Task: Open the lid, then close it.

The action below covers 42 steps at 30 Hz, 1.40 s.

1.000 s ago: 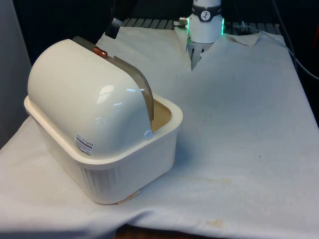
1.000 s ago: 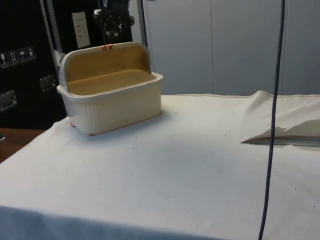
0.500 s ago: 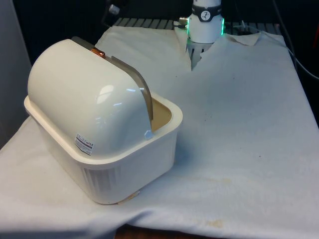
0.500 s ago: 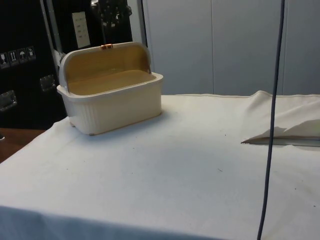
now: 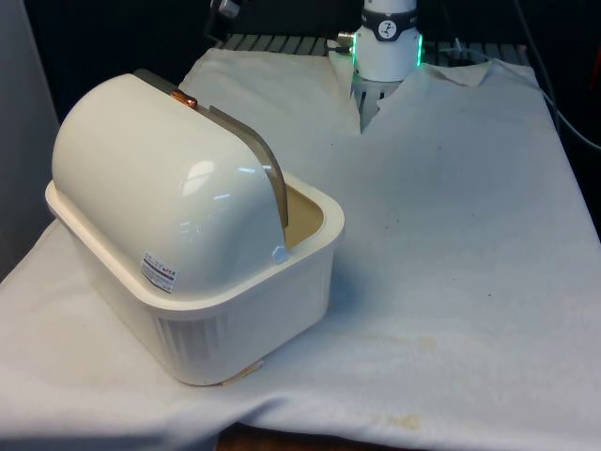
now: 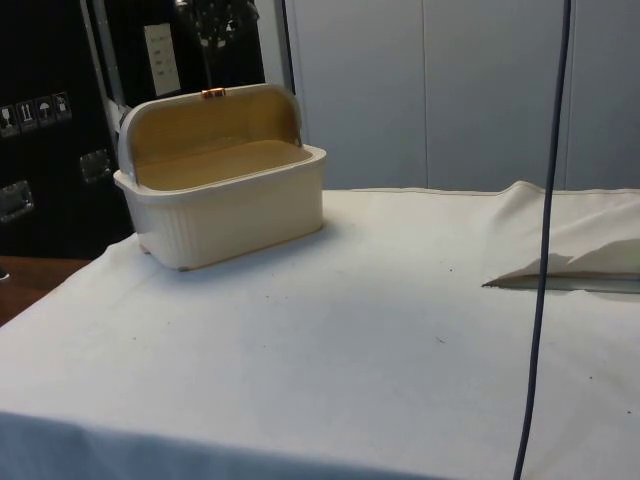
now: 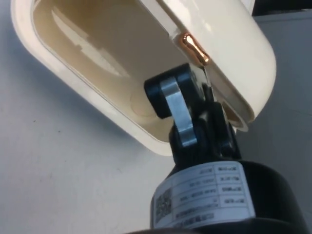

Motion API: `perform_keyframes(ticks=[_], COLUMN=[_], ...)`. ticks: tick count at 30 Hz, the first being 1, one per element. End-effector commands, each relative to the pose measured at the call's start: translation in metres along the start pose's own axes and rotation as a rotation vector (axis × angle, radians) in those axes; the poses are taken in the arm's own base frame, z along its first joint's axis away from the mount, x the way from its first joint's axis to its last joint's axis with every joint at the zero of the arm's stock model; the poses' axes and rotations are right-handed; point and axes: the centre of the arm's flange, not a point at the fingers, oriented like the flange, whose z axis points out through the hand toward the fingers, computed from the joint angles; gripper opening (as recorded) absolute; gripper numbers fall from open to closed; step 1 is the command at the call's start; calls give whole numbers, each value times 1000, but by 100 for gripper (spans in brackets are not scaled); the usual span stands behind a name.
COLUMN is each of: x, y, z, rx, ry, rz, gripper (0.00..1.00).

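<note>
Bread box, lid rolled open; gripper above copper handle, jaws together, empty; risk: closing push misses handle, skids off dome.

Cream bread box, lid rolled open

In the front view we are looking down from above the near end of the white cloth-covered table, with the cream plastic bread box with its rounded lid close at 9 o'clock. In the side view we are sitting low at the table's edge, seeing the same box farther off at 10 o'clock. In the wrist view we are peering down into the box at close range.
</note>
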Motion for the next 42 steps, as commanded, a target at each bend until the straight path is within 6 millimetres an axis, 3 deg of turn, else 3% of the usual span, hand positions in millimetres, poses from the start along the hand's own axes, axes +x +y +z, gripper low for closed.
perform_keyframes(ticks=[1,18,34,42], x=[-3,-2,26,30], y=[-2,-9,-8,-16], z=[-3,-7,-16,-1], rx=[4,7,3,28], ry=[-25,-118,-117,-177], rz=[-13,-81,-120,-112], gripper=[0,0,0,0])
